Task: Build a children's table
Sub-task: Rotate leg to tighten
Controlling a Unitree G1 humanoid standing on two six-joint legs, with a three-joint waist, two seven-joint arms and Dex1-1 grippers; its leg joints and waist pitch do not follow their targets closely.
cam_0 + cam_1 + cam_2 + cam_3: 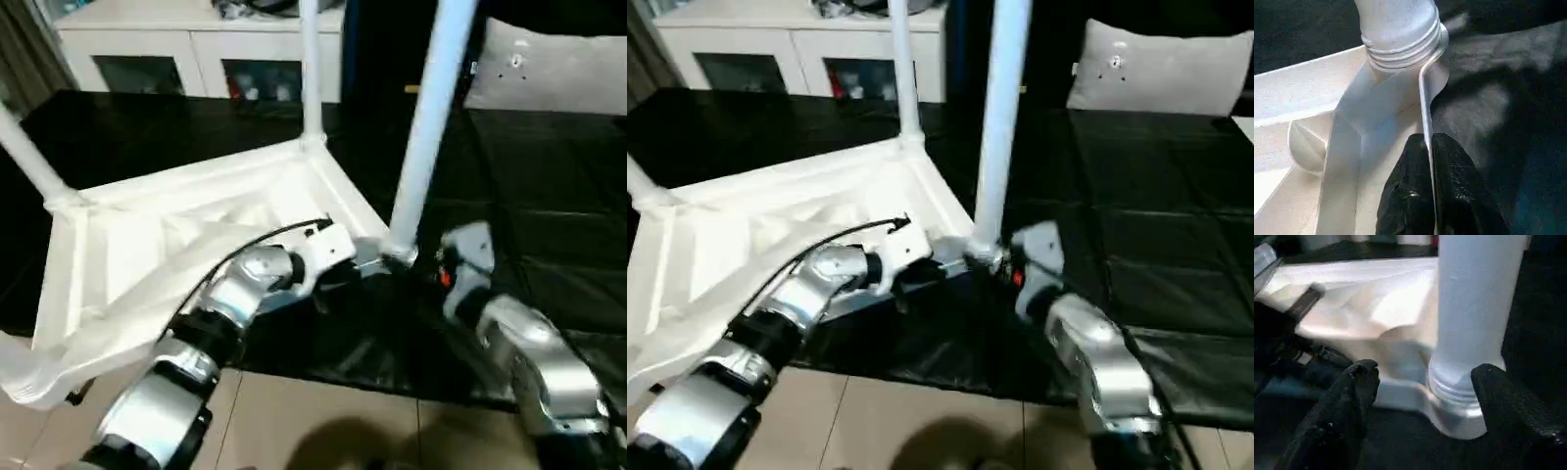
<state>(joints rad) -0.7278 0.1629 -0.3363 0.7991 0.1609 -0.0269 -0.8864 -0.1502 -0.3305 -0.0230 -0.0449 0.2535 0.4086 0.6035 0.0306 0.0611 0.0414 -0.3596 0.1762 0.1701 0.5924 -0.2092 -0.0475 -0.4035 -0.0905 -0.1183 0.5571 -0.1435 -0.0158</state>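
A: Report the position of the work piece and its edges.

B: The children's table (pixel 196 245) lies upside down on the black mat (pixel 549 245). Its ribbed underside faces up. The near edge overhangs the front border of the mat, above the tiled floor (pixel 323 421). Four legs stand upright in corner sockets: the near right leg (pixel 426 127), the far leg, the left leg and the near left leg.

A: State the open room around it.

B: To the right of the near right leg the mat is open and flat, up to a grey cushion (pixel 549 69) at the far right. Behind the mat stands a white cabinet (pixel 186 44) with glass doors, well apart from the top.

A: Give the pose of the left arm.

B: The left forearm reaches across the near edge of the top toward the near right corner. The left gripper (pixel 1429 147) has its fingers (pixel 1405 196) pinched together on the thin rim wall of the top, just beside the threaded base of the near right leg.

A: Give the pose of the right arm.

B: The right forearm rises from the lower right, wrist bent toward the same corner. The right gripper (pixel 1422 374) has its fingers (pixel 1349 401) spread wide, one on each side of the leg base, apart from it.
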